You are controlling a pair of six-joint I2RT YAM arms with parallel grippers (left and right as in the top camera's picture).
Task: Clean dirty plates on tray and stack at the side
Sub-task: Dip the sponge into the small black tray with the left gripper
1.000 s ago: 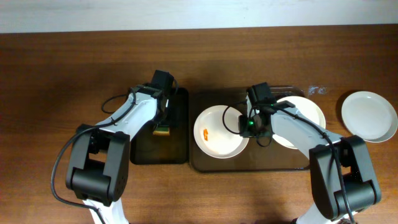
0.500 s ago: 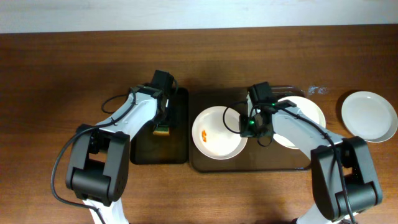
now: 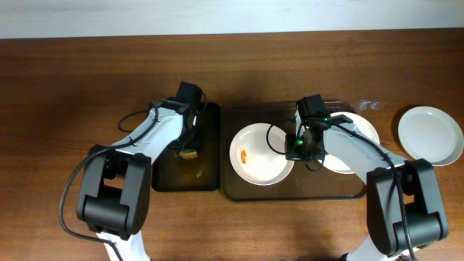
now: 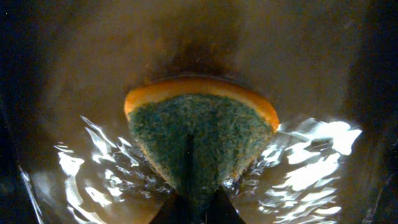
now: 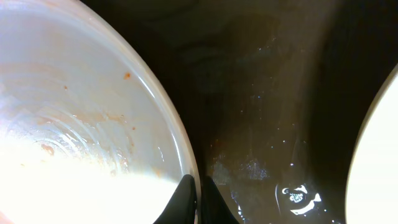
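Since a second ago we have seen the right gripper (image 3: 296, 148) shift slightly to the right, and the smeared plate (image 3: 257, 170) has slid with it across the brown tray (image 3: 239, 191). That gripper is clamped on the plate's right rim, with one dark fingertip on each side of the edge in the right wrist view (image 5: 198, 200). The plate is round, white and shallow. It has a small orange blob left of its centre and faint orange streaks and specks across its glossy inner surface. It lies flat on the left half of the tray. A second plate (image 3: 365, 132) sits on the right half, partly under the right arm and a narrow gap apart from the first. A third plate (image 3: 430, 135) rests on the table (image 3: 72, 109), off the tray to the right. The left gripper (image 3: 190, 148) pinches a sponge (image 4: 199, 130) with a green face and orange backing over the wet, shiny black tray (image 3: 206, 174).
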